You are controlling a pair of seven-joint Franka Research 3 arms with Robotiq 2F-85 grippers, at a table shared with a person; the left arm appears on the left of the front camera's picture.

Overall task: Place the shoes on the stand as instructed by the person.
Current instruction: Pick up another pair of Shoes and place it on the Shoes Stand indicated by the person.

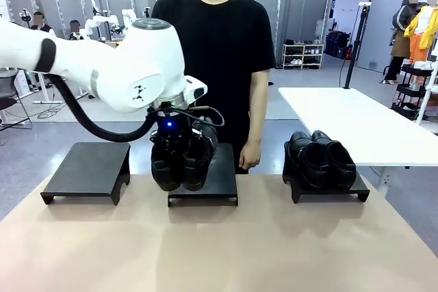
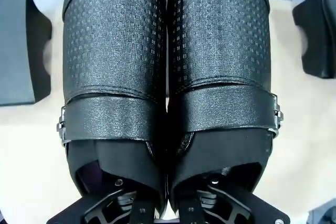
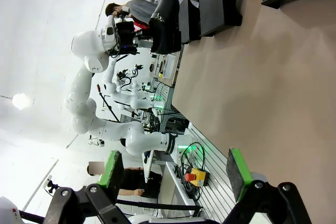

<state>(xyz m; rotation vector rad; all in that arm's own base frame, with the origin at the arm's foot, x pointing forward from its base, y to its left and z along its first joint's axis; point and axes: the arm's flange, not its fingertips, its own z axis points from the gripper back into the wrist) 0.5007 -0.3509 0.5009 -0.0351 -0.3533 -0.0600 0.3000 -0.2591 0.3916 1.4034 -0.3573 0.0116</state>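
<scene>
L gripper clamps shoe pair toes-down over mid stand; R gripper fingers apart

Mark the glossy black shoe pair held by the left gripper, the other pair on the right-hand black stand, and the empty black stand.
Held glossy black shoe pair (image 1: 183, 162): front view, toes.
Shoe pair on right-hand black stand (image 1: 320, 158): front view, uppers.
Empty black stand (image 1: 87, 169): front view, top.

Even, bright indoor light falls from above; in the right wrist view a ceiling lamp blooms white and the ceiling around it washes out. The front view is sharp, with soft, short shadows under the stands on the desk. Up close in the left wrist view, the shoes catch a pale sheen, and their lines bulge toward the edges.
</scene>
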